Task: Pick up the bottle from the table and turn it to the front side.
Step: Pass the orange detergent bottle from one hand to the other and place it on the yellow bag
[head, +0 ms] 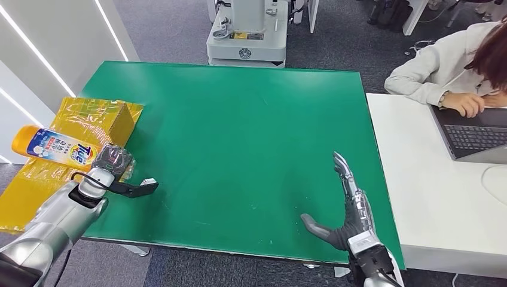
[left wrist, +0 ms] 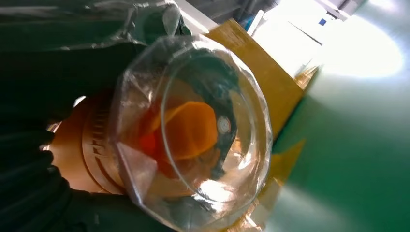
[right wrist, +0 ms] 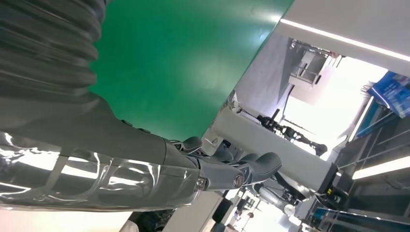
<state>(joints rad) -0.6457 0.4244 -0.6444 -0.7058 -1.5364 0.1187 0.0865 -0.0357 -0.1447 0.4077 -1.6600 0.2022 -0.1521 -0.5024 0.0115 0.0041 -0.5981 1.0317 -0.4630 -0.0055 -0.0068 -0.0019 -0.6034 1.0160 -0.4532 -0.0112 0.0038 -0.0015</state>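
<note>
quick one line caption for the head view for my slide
Left hand holds the orange bottle over the yellow box on the green table; right hand hovers open.

the robot has silver arms; the left hand (head: 112, 160) is dark with a black bracket at its wrist, the right hand (head: 350, 209) dark grey with glossy metallic fingers (head: 342, 167).

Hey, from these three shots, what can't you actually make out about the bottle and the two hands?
- Bottle cap end: head view, covered by the left hand.
- Bottle label: left wrist view, hidden behind the clear plastic cap close to the lens.
- Left hand's grip: left wrist view, dark and cut off by the edge.
- Right hand fingers: right wrist view, partly hidden behind its grey cover.
</note>
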